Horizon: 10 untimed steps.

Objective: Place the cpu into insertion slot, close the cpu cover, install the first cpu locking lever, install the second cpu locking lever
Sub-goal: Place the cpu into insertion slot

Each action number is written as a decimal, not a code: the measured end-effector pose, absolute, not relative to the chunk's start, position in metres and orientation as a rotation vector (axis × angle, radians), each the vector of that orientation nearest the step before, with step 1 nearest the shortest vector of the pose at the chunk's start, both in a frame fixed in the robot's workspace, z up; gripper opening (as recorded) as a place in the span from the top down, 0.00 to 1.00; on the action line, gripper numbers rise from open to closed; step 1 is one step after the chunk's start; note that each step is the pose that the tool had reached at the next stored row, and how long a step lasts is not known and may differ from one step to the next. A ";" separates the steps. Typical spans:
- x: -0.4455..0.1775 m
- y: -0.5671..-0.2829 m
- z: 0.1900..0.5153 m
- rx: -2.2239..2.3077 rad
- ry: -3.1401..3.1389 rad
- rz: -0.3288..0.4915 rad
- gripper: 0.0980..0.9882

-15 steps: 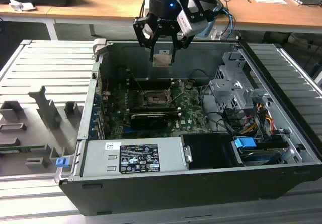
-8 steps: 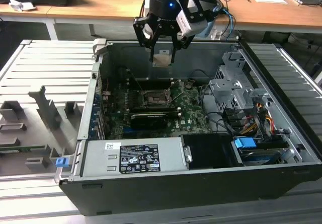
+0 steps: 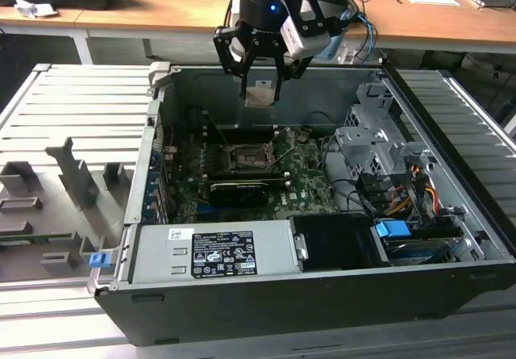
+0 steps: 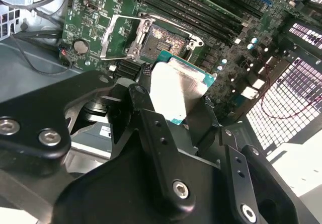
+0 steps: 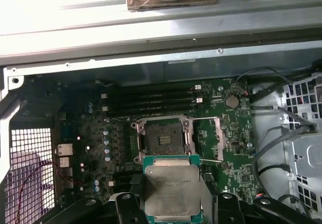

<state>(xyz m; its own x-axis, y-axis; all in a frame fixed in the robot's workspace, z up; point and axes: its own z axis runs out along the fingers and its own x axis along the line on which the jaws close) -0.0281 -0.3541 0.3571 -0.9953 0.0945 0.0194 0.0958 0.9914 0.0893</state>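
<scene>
One arm hangs over the open computer case (image 3: 242, 310), and its one gripper (image 3: 260, 89) is clamped on the single cpu (image 3: 259, 98). There are two black fingers (image 4: 143, 105), one pressed to each side edge of the chip. The chip is held flat with its silvery top up, and its green rim shows in both wrist views. It hangs in the air, well above the green board (image 3: 310, 183) and not touching it.

Down on that board I count one insertion slot (image 5: 163, 137), with its dark contact field uncovered and nothing seated in it. The cpu cover (image 5: 217, 139) looks swung open just beside the slot, though I cannot make out its hinge. One round coin battery (image 5: 231, 101) sits near the slot. One long black card (image 3: 238, 189) lies across the board, closer to the grey power supply (image 3: 211, 252).
</scene>
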 end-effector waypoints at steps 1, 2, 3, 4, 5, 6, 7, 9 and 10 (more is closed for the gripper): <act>-0.028 -0.354 0.357 -0.151 -3.120 -0.141 0.52; -0.028 -0.354 0.357 -0.153 -3.120 -0.141 0.52; -0.028 -0.354 0.357 -0.155 -3.120 -0.141 0.52; -0.028 -0.354 0.357 -0.157 -3.120 -0.141 0.52; -0.028 -0.354 0.357 -0.158 -3.120 -0.141 0.52; -0.028 -0.354 0.357 -0.160 -3.119 -0.141 0.52; -0.028 -0.354 0.357 -0.162 -3.119 -0.141 0.52; -0.028 -0.354 0.357 -0.168 -3.119 -0.141 0.52; -0.028 -0.354 0.357 -0.170 -3.119 -0.141 0.52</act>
<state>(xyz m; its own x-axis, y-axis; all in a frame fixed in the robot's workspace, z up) -0.0281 -0.3541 0.3571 -0.9940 0.1080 0.0194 0.1093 0.9900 0.0893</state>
